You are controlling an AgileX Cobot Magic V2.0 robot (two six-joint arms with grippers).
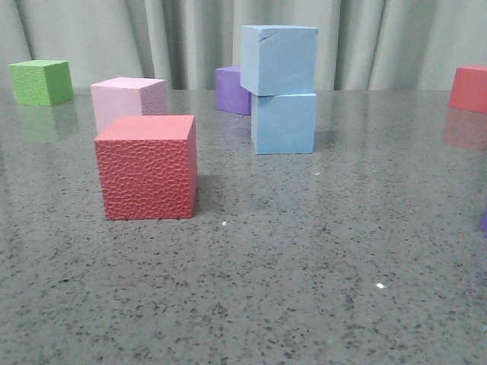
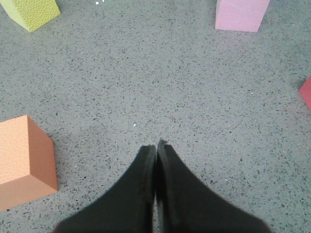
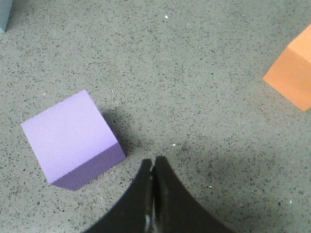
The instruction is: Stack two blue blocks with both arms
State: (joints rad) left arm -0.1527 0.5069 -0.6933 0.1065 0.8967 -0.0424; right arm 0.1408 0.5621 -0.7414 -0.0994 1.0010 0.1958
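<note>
In the front view the two matte sky-blue foam cubes stand stacked: the upper blue cube (image 1: 278,59) sits on the lower blue cube (image 1: 284,123), turned a little so its edges overhang the lower one's left side. Taking that stack as landmark, a darker purple cube (image 1: 232,90) stands just behind it to the left, a pale pink cube (image 1: 128,103) and a red textured cube (image 1: 146,167) lie left and nearer the camera, a green cube (image 1: 41,82) far left, and another red cube (image 1: 469,88) at the right edge. The speckled grey tabletop (image 1: 304,266) in front of the stack is bare.

Neither arm touches the stack. The left gripper (image 2: 156,145) is clenched on nothing above bare table, an orange cube (image 2: 24,160) off to one side. The right gripper (image 3: 152,161) is likewise clenched and empty, just beside a light purple cube (image 3: 70,138), not touching it.
</note>
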